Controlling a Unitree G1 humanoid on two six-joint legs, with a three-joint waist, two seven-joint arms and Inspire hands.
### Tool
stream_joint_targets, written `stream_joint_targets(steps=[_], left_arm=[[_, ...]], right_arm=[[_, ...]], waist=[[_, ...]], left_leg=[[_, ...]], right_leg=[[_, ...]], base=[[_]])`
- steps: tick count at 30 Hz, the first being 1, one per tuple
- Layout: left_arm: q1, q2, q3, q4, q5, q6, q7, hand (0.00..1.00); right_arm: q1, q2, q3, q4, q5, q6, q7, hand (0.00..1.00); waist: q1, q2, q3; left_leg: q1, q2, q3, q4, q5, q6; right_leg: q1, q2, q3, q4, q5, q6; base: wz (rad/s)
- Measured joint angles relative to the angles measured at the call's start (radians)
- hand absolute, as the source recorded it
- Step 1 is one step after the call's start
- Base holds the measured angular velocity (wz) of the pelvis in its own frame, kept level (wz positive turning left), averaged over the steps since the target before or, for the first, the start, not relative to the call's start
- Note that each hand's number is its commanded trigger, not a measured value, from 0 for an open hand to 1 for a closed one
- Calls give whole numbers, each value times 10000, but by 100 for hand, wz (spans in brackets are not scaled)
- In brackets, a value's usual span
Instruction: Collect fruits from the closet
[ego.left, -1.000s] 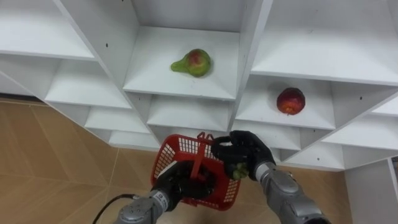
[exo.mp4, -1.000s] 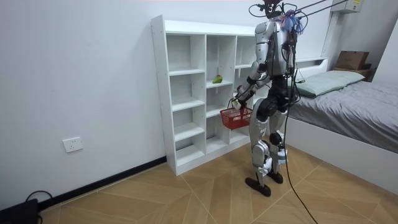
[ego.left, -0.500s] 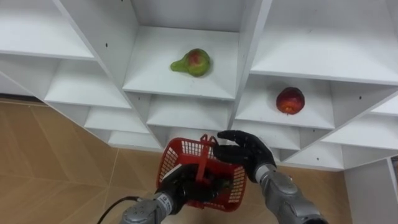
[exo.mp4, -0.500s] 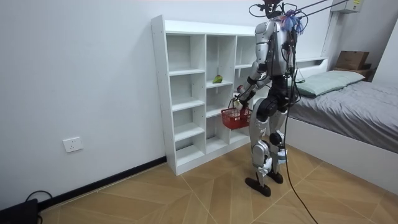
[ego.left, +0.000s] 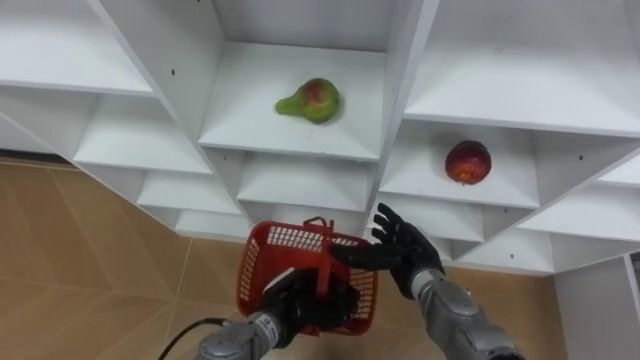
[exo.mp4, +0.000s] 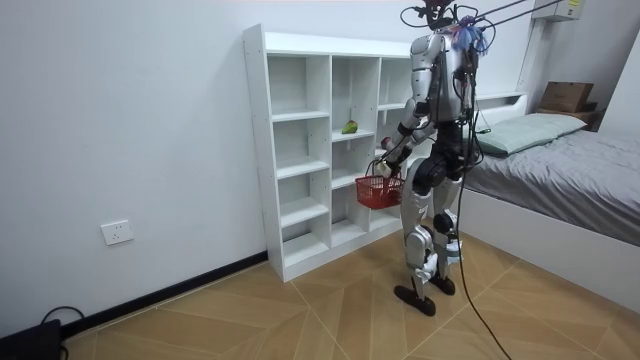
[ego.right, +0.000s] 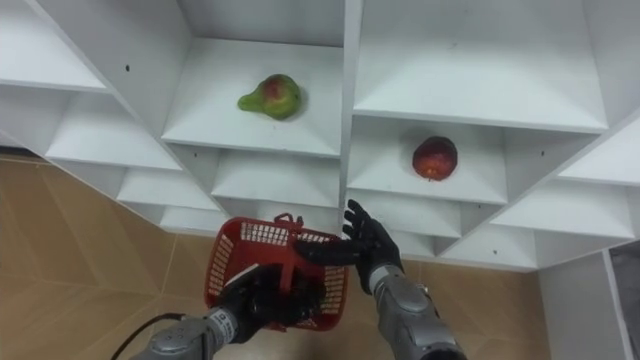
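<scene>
Two fruits sit on the white shelves (ego.left: 300, 140). A green pear (ego.left: 310, 101) lies on the shelf straight above the red basket (ego.left: 272, 252). A red apple (ego.left: 467, 161) lies up and to the right of the basket, one shelf lower than the pear. Both are well apart from the basket, so the job of picking fruit is not done yet.

The basket hangs low in front of the shelves, over the wood floor (ego.left: 70, 260). The left hand (ego.left: 300, 305) is curled round the basket's handle (ego.left: 325, 262) and holds it up. I think it keeps the basket close to the shelves so a fruit has only a short way to go. I cannot tell what lies inside the basket, as the dark hand and the handle hide most of it.

The right hand (ego.left: 402, 250) is just above the right edge of the basket. Its fingers are straight and spread wide, and it holds nothing. Its arm comes up from below and to the right of the basket. The empty hand looks free to reach up for the next fruit, and the apple is the closer one to it.

In the room view the robot stands upright facing the shelves, with the basket in front of its body.
</scene>
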Motion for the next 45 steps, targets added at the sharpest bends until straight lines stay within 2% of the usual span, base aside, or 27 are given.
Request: stream_joint_targets(steps=[10, 14, 19, 23, 26, 29, 31, 33, 37, 39, 41, 43, 44, 45], left_arm=[[-24, -59, 88, -9, -94, 14, 23, 100], [-43, -36, 213, -7, -103, -7, 86, 100], [-39, 75, 222, 49, -97, -125, 373, 100], [18, 128, 843, 45, -13, -195, 656, 100], [154, 282, 971, 38, 83, -287, 1065, 100], [301, 361, 983, -24, 11, -354, 1391, 100], [326, 402, 1011, -39, 34, -358, 1526, 100], [367, 418, 1234, -108, 94, -406, 1617, 100], [534, 557, 1406, -728, 101, -564, 1854, 100], [596, 597, 1429, -1025, 88, -628, 2031, 100], [622, 660, 1439, -1022, 79, -659, 2036, 100], [624, 687, 1444, -1015, 95, -674, 2036, 100], [635, 697, 1460, -1012, 107, -741, 2038, 100], [674, 707, 1483, -1012, 106, -781, 2051, 100]], right_arm=[[-122, 36, 96, -4, -151, -29, -207, 0], [-138, -17, 199, 6, -1129, -70, -215, 0], [-59, -318, 400, -289, -1940, 30, -196, 0], [613, -797, 419, -1671, -3641, 219, -183, 0], [967, -1030, 580, -2409, -4745, 231, -81, 0], [1092, -1338, 882, -3802, -5409, 216, 48, 0], [1101, -1341, 867, -4416, -5747, 159, 34, 0], [1273, -1294, 902, -5015, -6223, 173, 163, 0], [1534, -1394, 988, -5592, -6375, 151, 295, 0], [1671, -1626, 991, -6146, -6676, 151, 368, 0], [1648, -1664, 981, -6372, -6874, 96, 354, 0], [1641, -1684, 978, -6589, -7177, 82, 295, 0], [1624, -1709, 974, -6780, -7406, 39, 287, 0], [1624, -1727, 958, -6916, -7597, -63, 287, 0]], waist=[[-8, 19, 0], [-22, 17, 0], [2, 8, 4], [4, -31, -3], [13, -137, 11], [36, -276, -36], [52, -374, -84], [94, -542, -189], [284, -754, -295], [387, -787, -293], [394, -825, -282], [439, -889, -256], [470, -943, -207], [483, -994, -197]], left_leg=[[-22, -1, -105, 1, 10, -8], [-16, -10, -241, 5, 18, -19], [65, -9, -259, 15, 20, -21], [189, -9, -214, -3, 21, -22], [474, 5, -147, -92, 28, -34], [647, 5, -112, -131, 29, -36], [836, 4, -123, -163, 30, -38], [1139, -2, -153, -209, 28, -39], [1458, -18, -219, -316, 28, -40], [1618, -30, -229, -384, 28, -39], [1810, -36, -234, -530, 54, -51], [1985, -35, -250, -591, 60, -58], [2086, -36, -261, -650, 74, -76], [2111, -35, -290, -667, 81, -81]], right_leg=[[2, -2, -90, 0, 0, 0], [64, -13, -220, -5, 0, 0], [143, -17, -238, -10, 0, 0], [236, -6, -226, -9, 0, 0], [481, 16, -204, -24, -1, 0], [632, 19, -163, -29, -2, 0], [824, 23, -162, -77, -3, 1], [1205, 36, -178, -236, -3, 0], [1505, 30, -236, -258, -3, 1], [1663, 33, -229, -259, -4, 3], [1843, 58, -229, -286, -5, 4], [2027, 59, -237, -376, -5, 4], [2109, 56, -233, -390, -7, 5], [2156, 52, -234, -400, -9, 7]], base=[[1], [8], [3], [-4], [-2], [-3], [0], [3], [2], [0], [0], [0], [3], [5]])
